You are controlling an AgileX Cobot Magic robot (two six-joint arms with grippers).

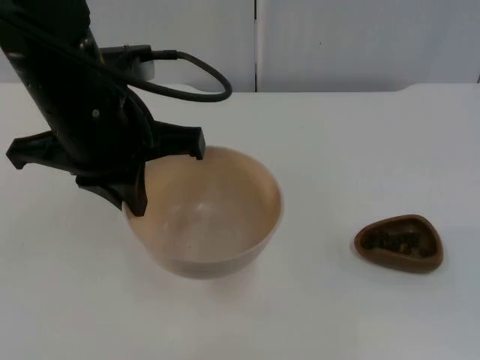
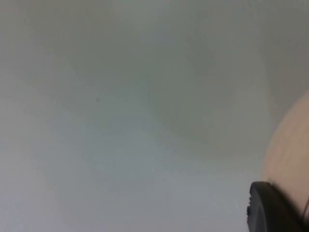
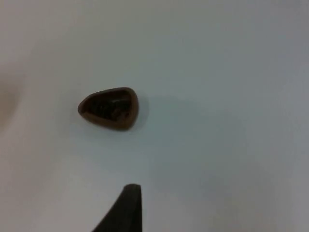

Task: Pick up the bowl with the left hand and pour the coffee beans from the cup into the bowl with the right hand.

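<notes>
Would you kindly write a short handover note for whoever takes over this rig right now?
Left end effector: at the near-left rim of the beige round bowl, one finger inside; it has closed. The bowl is held up off the white table.
Right end effector: above the table, short of the small brown teardrop-shaped cup with coffee beans, which stands untouched to the bowl's right.
Done: left approach, grasp and lift.
Left: grasp cup, pour.

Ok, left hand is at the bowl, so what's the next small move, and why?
Probably lower the right hand to the cup: the left fingers are closed on the bowl rim, the bowl is held up off the table. The cup of beans sits untouched, right hand hovering above.
</notes>
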